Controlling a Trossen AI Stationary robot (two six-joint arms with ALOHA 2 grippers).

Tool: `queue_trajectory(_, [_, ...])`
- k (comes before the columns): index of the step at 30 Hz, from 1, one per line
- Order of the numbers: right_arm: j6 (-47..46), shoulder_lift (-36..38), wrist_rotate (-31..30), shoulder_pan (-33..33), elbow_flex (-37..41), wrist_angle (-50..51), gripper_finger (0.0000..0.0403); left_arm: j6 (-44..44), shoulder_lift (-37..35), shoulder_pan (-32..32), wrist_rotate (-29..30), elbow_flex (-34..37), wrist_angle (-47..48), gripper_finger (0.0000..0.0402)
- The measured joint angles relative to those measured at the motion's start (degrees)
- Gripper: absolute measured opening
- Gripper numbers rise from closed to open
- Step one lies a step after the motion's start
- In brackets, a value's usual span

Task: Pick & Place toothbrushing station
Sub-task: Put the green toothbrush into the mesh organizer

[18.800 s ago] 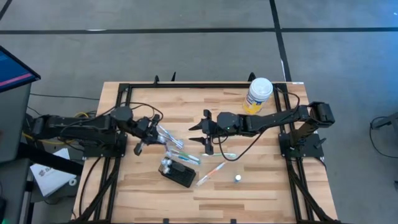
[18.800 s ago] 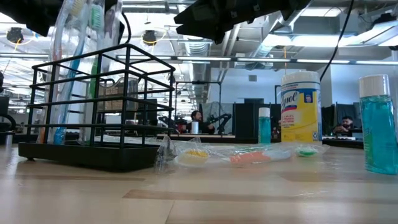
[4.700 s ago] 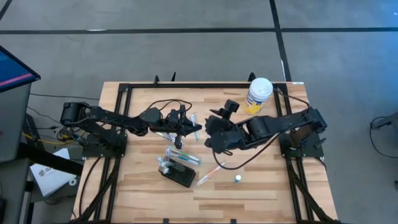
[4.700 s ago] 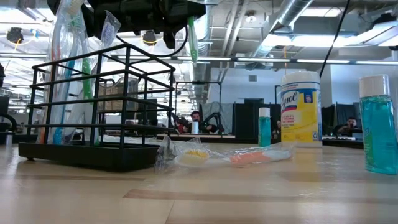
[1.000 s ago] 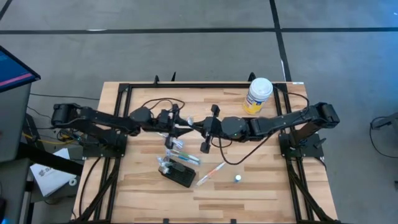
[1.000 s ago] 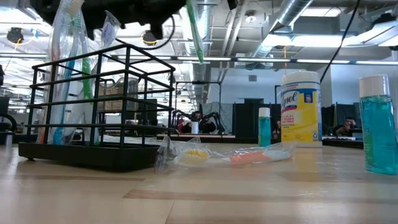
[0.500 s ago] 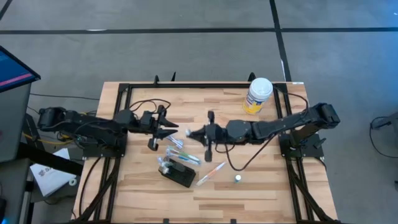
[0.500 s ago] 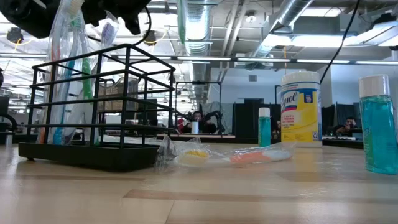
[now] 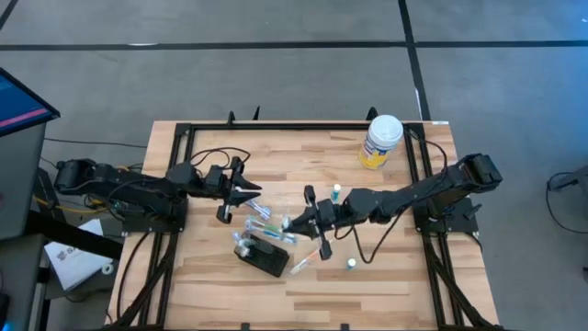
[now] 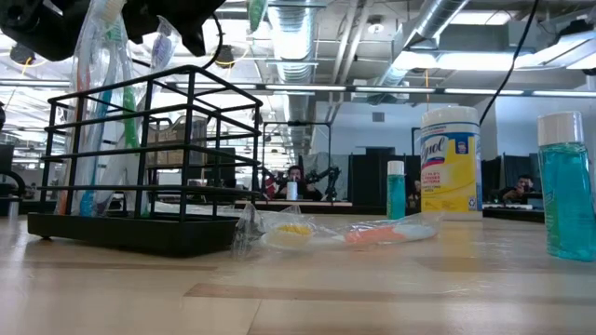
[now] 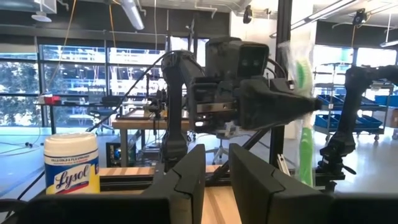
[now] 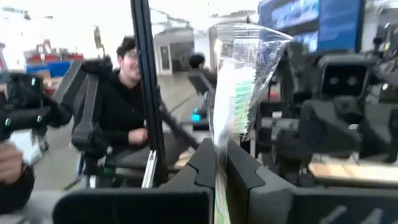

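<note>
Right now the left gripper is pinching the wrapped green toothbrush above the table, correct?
Not the left one. The right gripper is shut on the wrapped green toothbrush, as the right wrist view shows. The left gripper holds nothing there.

Item count, table as seen from above:

- Arms: two, each with one gripper: left gripper, right gripper.
- Black wire holder: one, at 7 o'clock.
- White-lidded canister: one, at 1 o'clock.
- Blue-liquid bottles: two, large bottle and small bottle.
- Wrapped toothbrush in the right gripper: one.
- Wrapped brush lying flat in the low view: one, yellow-headed brush with an orange handle.
- Brushes standing in the holder: several (wrappers overlap; exact count not readable).
</note>
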State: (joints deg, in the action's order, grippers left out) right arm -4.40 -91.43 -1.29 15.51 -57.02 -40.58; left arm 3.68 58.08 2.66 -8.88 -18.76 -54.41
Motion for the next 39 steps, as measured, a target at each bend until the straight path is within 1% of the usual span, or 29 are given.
queue_trajectory(2, [-0.03, -1.6, -0.04, 0.61, -0.07, -3.02, 0.0001, 0.0, 0.0, 0.0, 0.0, 0.0, -0.09, 0.0066])
queue_trajectory(7, [-2.5, -3.72, 1.74, 1.09, -0.43, -4.29, 0.0001, 0.01, 0.0, -0.02, 0.02, 0.0, -0.09, 0.0067])
queue_trajectory(10, [-4.13, -5.35, 2.66, 0.58, -0.45, -7.0, 0.0001, 0.01, 0.02, -0.02, 0.02, 0.0, -0.07, 0.0067])
queue_trajectory(13, [-5.15, -5.49, 3.71, 0.44, -0.42, -7.78, 0.0001, 0.02, 0.02, -0.02, 0.02, 0.0, -0.07, 0.0067])
queue_trajectory(18, [-6.13, -5.47, 4.23, 1.42, -0.45, -6.34, 0.0002, 0.02, 0.02, -0.02, 0.02, 0.0, -0.07, 0.0067])
queue_trajectory(26, [-4.12, -5.38, 3.27, 3.63, -0.45, -5.07, 0.0003, 0.0, 0.02, -0.02, 0.02, 0.0, -0.07, 0.0067])
queue_trajectory(34, [-2.68, -5.44, 2.76, 3.6, -0.45, -4.83, 0.0003, 0.02, 0.02, -0.02, 0.02, 0.0, -0.07, 0.0067])
queue_trajectory(39, [-3.8, -9.94, 2.83, 3.17, -0.96, -8.01, 0.0003, 0.02, 0.02, -0.02, 0.04, -0.02, -0.07, 0.0067])
